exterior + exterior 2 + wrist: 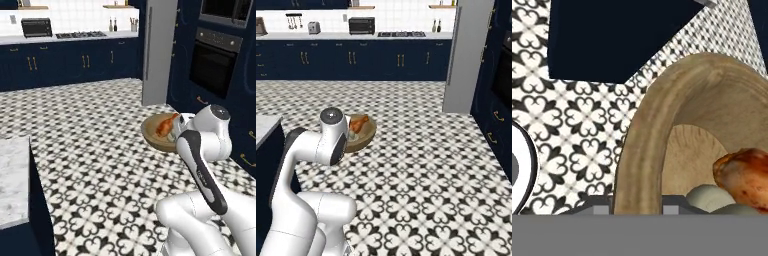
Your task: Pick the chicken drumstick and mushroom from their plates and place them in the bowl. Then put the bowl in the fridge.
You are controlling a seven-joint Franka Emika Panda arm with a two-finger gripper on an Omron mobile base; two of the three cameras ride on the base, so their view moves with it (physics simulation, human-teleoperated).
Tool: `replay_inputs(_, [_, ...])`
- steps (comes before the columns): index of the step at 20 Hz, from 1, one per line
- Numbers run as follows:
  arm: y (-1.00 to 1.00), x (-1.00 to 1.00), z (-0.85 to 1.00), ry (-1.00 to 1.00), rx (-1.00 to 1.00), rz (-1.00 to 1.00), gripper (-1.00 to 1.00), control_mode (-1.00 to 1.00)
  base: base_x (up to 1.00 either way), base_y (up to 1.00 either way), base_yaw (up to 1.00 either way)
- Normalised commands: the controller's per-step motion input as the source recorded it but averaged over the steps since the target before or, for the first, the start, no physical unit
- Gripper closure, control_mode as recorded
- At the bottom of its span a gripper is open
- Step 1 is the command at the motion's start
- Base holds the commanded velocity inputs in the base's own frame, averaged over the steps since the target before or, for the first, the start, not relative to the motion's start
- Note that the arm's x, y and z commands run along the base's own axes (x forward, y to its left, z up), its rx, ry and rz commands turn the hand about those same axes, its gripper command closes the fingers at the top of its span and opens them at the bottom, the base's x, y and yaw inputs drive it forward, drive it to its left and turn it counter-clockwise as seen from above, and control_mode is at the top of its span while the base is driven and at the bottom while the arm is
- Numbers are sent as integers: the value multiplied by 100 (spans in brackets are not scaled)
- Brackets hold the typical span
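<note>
The wooden bowl (156, 134) is carried in mid-air above the patterned floor (90, 150), kept about level, which I judge is so its load does not spill on the way to the fridge (159, 50), standing at about one o'clock from it in the left base view. The chicken drumstick (166, 125) lies inside, thick end down, bone end up; a pale rounded mushroom (711, 196) sits beside it in the hand view. The arm is folded, elbow high, wrist behind the bowl's near rim. The jaws appear clamped on that rim, each side of the wall.
</note>
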Motion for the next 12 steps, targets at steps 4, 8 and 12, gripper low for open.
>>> replay_inputs(4, [0,0,0,0,0,0,100,100,100,0,4])
replay_inputs(8, [0,0,0,0,0,0,100,100,100,3,0])
replay_inputs(12, [0,0,0,0,0,0,100,100,100,0,1])
